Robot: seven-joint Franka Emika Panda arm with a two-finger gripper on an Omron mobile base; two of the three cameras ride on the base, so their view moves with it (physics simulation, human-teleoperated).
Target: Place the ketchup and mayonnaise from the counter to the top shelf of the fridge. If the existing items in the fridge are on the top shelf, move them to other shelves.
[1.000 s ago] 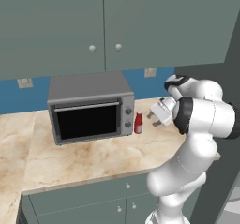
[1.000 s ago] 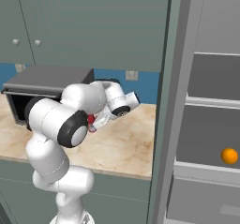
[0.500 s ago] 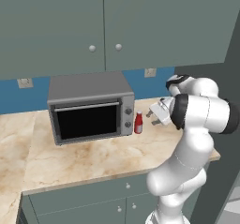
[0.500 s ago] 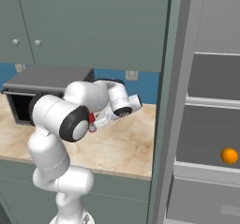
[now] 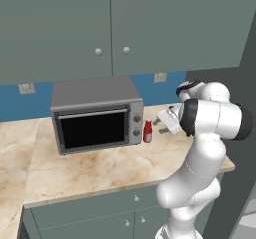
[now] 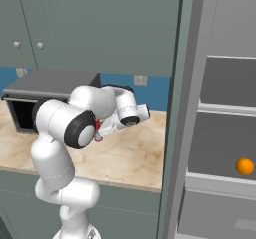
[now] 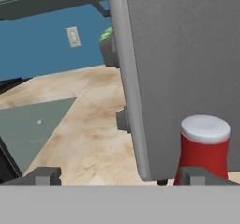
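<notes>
The gripper (image 7: 119,175), jaws apart at lower frame, may knock the ketchup (image 7: 204,145) against the microwave (image 7: 183,63).

Grey-green wall cabinets (image 5: 110,28) above a blue backsplash (image 5: 30,103), grey microwave (image 5: 95,114) below.

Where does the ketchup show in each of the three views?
Left base view: the ketchup stands on the counter, just right of the microwave.
Right base view: a sliver of red between the arm's links, above the counter.
Hand view: lower right, white cap up, beside the microwave's grey side.
Shared landmark: the microwave.
</notes>
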